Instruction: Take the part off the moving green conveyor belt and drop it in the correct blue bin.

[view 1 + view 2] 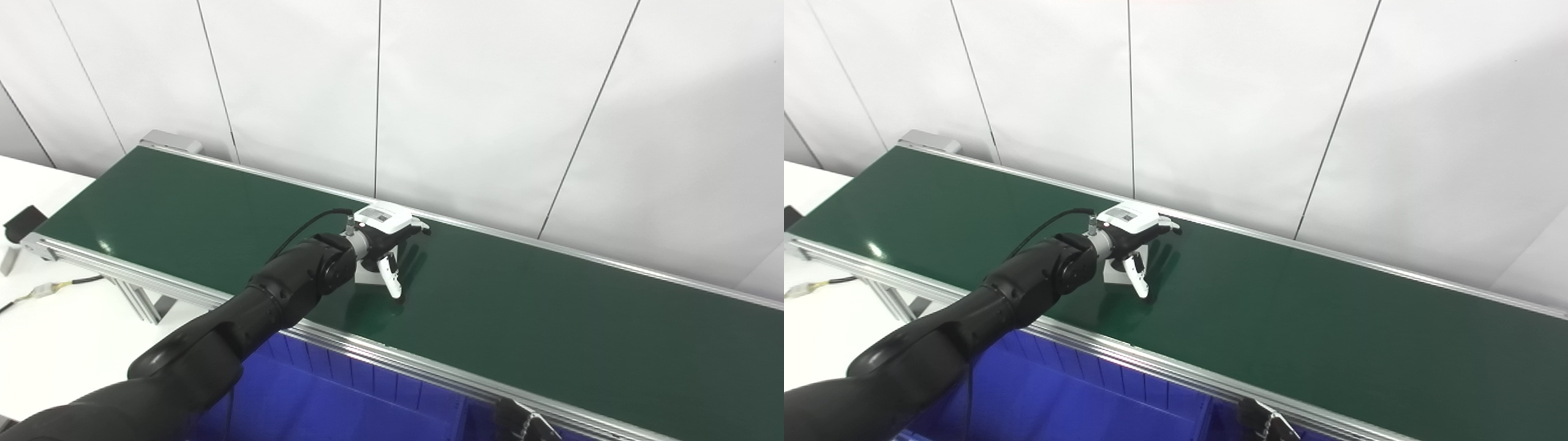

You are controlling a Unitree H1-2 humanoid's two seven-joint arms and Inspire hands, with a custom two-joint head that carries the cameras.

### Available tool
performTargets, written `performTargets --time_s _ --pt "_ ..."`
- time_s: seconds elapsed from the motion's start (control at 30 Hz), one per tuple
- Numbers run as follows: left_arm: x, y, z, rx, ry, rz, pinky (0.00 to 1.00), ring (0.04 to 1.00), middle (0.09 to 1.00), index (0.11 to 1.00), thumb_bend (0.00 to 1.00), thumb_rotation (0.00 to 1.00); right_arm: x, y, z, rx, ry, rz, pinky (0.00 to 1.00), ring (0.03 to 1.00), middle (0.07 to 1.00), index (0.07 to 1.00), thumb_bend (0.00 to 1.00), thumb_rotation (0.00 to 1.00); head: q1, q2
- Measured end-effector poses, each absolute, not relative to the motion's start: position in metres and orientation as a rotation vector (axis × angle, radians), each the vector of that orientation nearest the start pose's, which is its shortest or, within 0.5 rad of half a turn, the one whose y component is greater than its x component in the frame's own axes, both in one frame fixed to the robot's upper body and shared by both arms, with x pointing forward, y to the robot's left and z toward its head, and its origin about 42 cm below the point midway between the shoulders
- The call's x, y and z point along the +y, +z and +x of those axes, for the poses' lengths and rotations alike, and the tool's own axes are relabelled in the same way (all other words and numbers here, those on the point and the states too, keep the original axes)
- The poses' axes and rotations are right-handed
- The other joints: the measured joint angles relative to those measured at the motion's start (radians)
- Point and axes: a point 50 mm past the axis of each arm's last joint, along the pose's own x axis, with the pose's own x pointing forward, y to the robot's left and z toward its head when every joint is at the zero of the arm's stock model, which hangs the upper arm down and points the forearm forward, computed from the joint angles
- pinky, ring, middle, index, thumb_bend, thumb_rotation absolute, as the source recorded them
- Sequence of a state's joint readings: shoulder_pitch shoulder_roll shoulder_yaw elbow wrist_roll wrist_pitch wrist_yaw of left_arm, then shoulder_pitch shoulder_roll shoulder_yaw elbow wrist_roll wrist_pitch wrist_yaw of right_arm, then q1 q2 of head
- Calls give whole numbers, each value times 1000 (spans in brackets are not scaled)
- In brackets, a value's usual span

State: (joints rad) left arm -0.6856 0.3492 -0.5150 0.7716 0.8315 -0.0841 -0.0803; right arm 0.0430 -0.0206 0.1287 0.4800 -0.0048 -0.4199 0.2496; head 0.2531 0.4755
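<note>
Green conveyor belt: crosses the view diagonally from upper left to lower right, bounded by an aluminium rail on the near edge and a second rail along the far edge against the white panelled wall. Open belt surface to both sides of the working area, widest toward the right.

Blue bin: directly below the near rail, ribbed inner walls visible. Visible portion holds nothing; remainder cut off by the lower frame edge and the arm.

White bench: left of the conveyor, carrying a cable beside the conveyor leg.

Left hand: extended over the middle of the belt, near the far rail, fingers spread forward and downward, thumb angled down toward the belt. Closing around, but not yet clamped on, the part.

Part: small pale block, on the belt directly beneath the palm, mostly hidden. Contact with fingers: cannot tell.

Right hand: only a dark tip at the bottom edge, near the near rail. Open or clenched: cannot tell.
</note>
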Motion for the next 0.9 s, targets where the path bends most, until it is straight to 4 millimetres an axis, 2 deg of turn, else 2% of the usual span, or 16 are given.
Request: performTargets --time_s 0.2,0.33,0.4,0.47,0.5,0.53,0.57,0.6,0.67,0.77,0.83,0.9 --pt "228 120 473 -25 -486 1496 899 940 949 903 1000 329 -175 -14 231 101 364 -21 731 791 797 790 837 93 -3 3" --pt "225 121 473 -32 -495 1507 863 895 899 856 1000 293 -173 -13 230 97 364 -23 729 789 798 790 837 101 -3 5" --pt "224 122 474 -37 -499 1513 687 761 802 776 963 141 -173 -13 230 97 365 -23 735 792 800 791 832 81 -5 5" --pt "222 124 476 -44 -499 1520 594 682 752 741 928 63 -173 -13 230 97 365 -22 735 791 800 791 828 73 -5 5" --pt "219 126 477 -50 -499 1522 469 561 660 679 866 13 -173 -13 230 96 365 -22 732 789 798 792 827 78 -5 5" --pt "215 128 478 -60 -501 1525 469 561 660 679 866 13 -173 -13 230 96 365 -22 732 789 798 792 827 78 -5 5" --pt "212 129 479 -64 -502 1531 425 518 625 646 838 5 -173 -12 230 95 367 -23 733 790 799 792 828 84 -6 8" --pt "211 130 480 -62 -499 1535 401 471 582 618 674 2 -172 -12 230 93 367 -23 732 791 800 793 830 90 -6 9" --pt "211 130 480 -62 -498 1536 340 426 502 530 539 0 -172 -12 230 92 368 -23 734 792 801 793 829 90 -6 9" --pt "212 130 480 -59 -488 1533 217 401 461 504 506 0 -173 -12 230 92 367 -25 729 788 799 795 825 94 -6 9" --pt "215 130 481 -46 -472 1537 200 389 453 508 503 0 -174 -12 230 93 366 -28 726 787 798 795 826 95 -6 9" --pt "220 131 481 -29 -457 1544 238 381 454 521 501 0 -175 -12 230 93 364 -29 726 787 797 793 828 87 -6 9"
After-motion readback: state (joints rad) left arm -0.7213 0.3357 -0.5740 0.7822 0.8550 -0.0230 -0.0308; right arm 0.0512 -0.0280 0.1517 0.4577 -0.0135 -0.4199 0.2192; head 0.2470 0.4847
